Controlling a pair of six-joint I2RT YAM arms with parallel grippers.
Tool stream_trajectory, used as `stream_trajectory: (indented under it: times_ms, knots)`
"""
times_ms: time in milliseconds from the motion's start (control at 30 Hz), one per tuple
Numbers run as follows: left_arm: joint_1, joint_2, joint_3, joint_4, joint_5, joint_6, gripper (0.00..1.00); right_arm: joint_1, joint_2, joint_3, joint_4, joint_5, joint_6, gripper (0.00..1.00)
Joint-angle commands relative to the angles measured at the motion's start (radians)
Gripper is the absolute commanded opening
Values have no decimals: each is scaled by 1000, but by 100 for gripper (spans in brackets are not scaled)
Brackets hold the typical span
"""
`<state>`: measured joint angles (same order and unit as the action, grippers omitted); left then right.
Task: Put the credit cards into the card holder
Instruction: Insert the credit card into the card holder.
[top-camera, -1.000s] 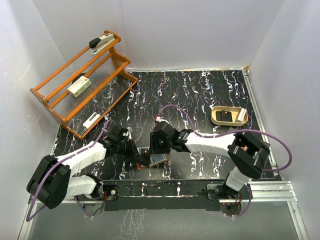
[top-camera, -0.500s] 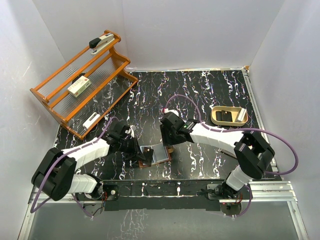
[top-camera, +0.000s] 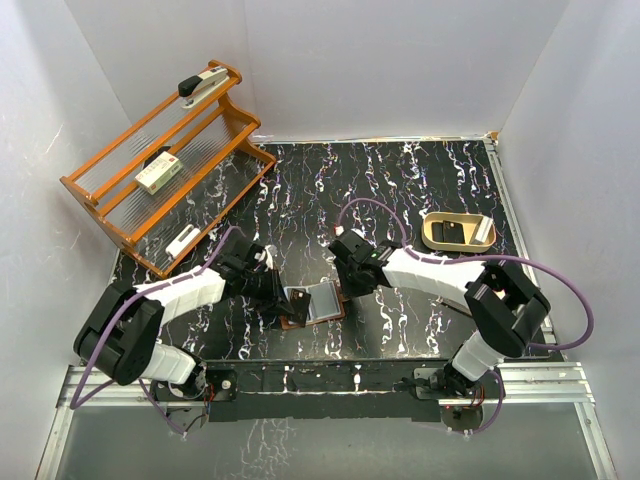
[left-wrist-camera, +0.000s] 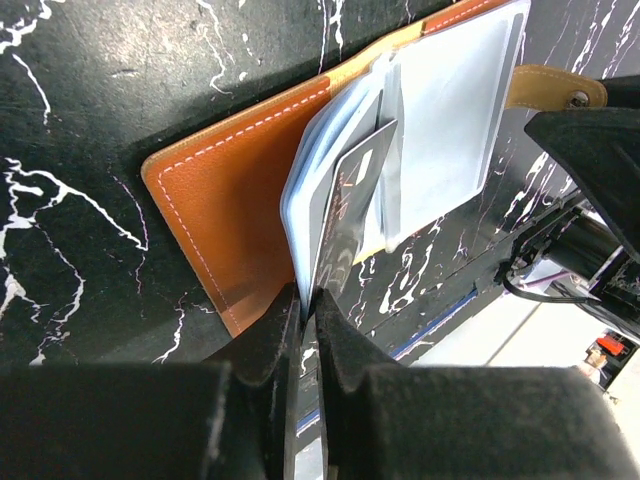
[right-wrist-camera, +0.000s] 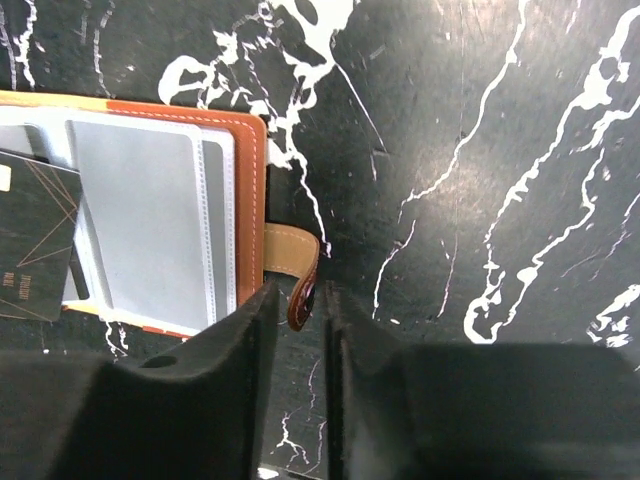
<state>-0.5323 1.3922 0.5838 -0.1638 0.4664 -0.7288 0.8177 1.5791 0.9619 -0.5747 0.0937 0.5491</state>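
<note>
Top external: card holder (top-camera: 318, 303) lies open on the bench (top-camera: 420, 190), between left end effector (top-camera: 284, 297) and right end effector (top-camera: 346, 290), its long axis running from one to the other.

Left wrist: left end effector clamped on dark credit card (left-wrist-camera: 345, 210). The card's long axis points straight ahead, far end over the pale pockets.

Right wrist: snap tab (right-wrist-camera: 290, 250) sits between the narrowly parted fingers. Cannot tell whether it is gripped.

Open holder (right-wrist-camera: 251, 170) lay at left on black marbled table (right-wrist-camera: 470, 140), pale pockets (right-wrist-camera: 140, 220) facing up. A dark card (right-wrist-camera: 35, 240) overlapped the left pocket. The tab (right-wrist-camera: 290, 250) stuck out to the right, its curled end between the right gripper (right-wrist-camera: 300, 300) fingertips. Jaws stood narrow; pinch unclear.
</note>
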Motion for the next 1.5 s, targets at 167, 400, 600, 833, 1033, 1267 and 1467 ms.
stream_trajectory:
  times_ms: [167, 400, 600, 833, 1033, 1267, 1467]
  knots:
    - [33, -19, -2, -90, -50, 37, 11, -28, -7, -51, 37, 17, 23, 0]
    - [38, -54, -39, -92, -47, 15, 15, -59, -61, -117, 74, 18, 41, 0]
    - [41, -66, -50, -75, -24, -4, 0, -62, -79, -134, 85, 3, 52, 0]
    - [40, -126, -66, 12, 42, -114, 0, -62, -121, -161, 115, -29, 88, 0]
    - [40, -144, -60, 104, 85, -188, 0, -62, -144, -191, 130, -37, 114, 0]
    - [41, -88, -78, 231, 153, -251, 0, -62, -158, -197, 133, -36, 121, 0]
    - [39, -61, -83, 263, 163, -243, 0, -62, -156, -197, 132, -33, 120, 0]
